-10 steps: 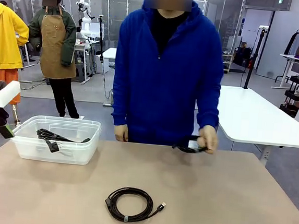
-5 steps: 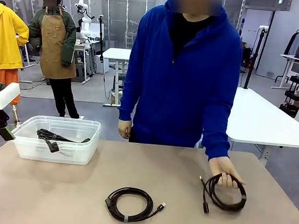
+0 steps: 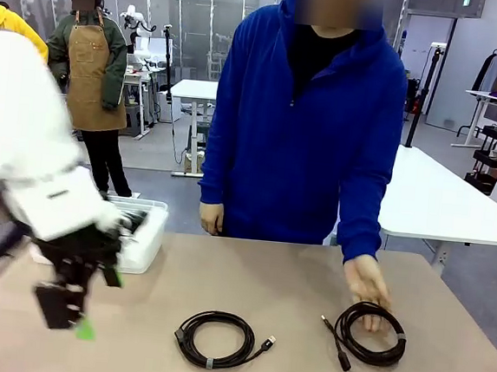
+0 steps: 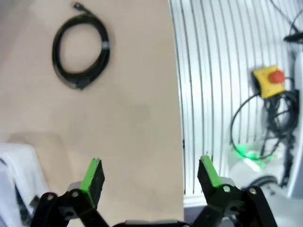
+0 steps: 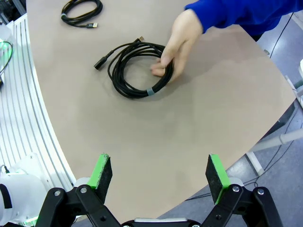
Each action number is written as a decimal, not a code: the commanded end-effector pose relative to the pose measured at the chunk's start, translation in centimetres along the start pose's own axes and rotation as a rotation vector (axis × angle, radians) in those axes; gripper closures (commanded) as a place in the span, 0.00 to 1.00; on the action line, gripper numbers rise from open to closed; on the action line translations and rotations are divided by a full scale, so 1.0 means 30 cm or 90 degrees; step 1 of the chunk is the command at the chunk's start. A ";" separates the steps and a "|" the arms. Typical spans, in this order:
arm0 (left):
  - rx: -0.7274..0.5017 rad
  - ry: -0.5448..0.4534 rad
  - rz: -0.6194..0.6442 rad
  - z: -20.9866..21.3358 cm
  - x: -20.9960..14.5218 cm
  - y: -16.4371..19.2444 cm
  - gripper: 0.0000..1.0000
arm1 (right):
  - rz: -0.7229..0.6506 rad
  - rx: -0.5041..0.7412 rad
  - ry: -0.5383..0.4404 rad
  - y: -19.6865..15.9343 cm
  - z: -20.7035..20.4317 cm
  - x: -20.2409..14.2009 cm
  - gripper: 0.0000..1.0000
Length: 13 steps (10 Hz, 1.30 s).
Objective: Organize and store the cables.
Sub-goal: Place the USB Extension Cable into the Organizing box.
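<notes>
Two black cables lie coiled on the tan table. One coil point(image 3: 214, 340) point(image 4: 80, 54) point(image 5: 81, 12) rests near the front middle. The other coil point(image 3: 373, 334) point(image 5: 137, 71) lies at the right, and a person's hand point(image 3: 369, 285) point(image 5: 176, 43) rests on its far edge. My left gripper point(image 3: 75, 323) point(image 4: 150, 174) hangs open above the table's left side, to the left of the middle coil, with nothing between its fingers. My right gripper point(image 5: 158, 172) is open and empty, well back from the right coil, over the table's edge.
A clear plastic bin point(image 3: 147, 229) point(image 4: 14, 179) stands at the back left, mostly hidden behind my left arm. The person in blue stands at the far side. Beyond the table's near edge is a ribbed metal base point(image 4: 213, 94) with a red stop button point(image 4: 269, 79).
My left arm has swung in from the left edge over the table, now covering most of the bin. The person has laid a second coil down at the right, hand still on it.
</notes>
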<state>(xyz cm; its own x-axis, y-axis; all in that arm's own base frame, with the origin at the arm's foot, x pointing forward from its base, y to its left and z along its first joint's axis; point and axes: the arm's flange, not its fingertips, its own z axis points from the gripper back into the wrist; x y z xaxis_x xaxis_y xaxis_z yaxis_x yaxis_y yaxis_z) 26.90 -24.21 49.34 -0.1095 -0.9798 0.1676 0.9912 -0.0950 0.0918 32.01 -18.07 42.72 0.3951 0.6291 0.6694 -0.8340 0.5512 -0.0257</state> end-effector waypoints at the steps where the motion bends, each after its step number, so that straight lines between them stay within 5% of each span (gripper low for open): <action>1: 0.016 0.058 0.065 -0.055 0.085 0.070 0.00 | -0.002 -0.001 -0.007 0.004 0.002 0.000 0.00; 7: 0.064 0.027 0.114 -0.295 0.258 0.117 0.00 | -0.002 -0.001 -0.007 0.004 0.002 0.000 0.00; 12: 0.039 0.031 0.083 -0.487 0.313 0.220 0.00 | -0.002 -0.001 -0.007 0.004 0.002 0.000 0.00; 13: 0.060 0.029 0.016 -0.455 0.321 0.208 0.00 | -0.002 -0.001 -0.007 0.004 0.002 0.000 0.00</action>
<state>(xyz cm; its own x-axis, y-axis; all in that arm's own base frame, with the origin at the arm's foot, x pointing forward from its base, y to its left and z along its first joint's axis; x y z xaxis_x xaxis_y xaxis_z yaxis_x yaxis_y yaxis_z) 33.11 -36.33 36.92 -0.0032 -0.9914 0.1309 0.9908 0.0146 0.1346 32.01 -18.08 42.73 0.3952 0.6289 0.6695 -0.8338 0.5515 -0.0259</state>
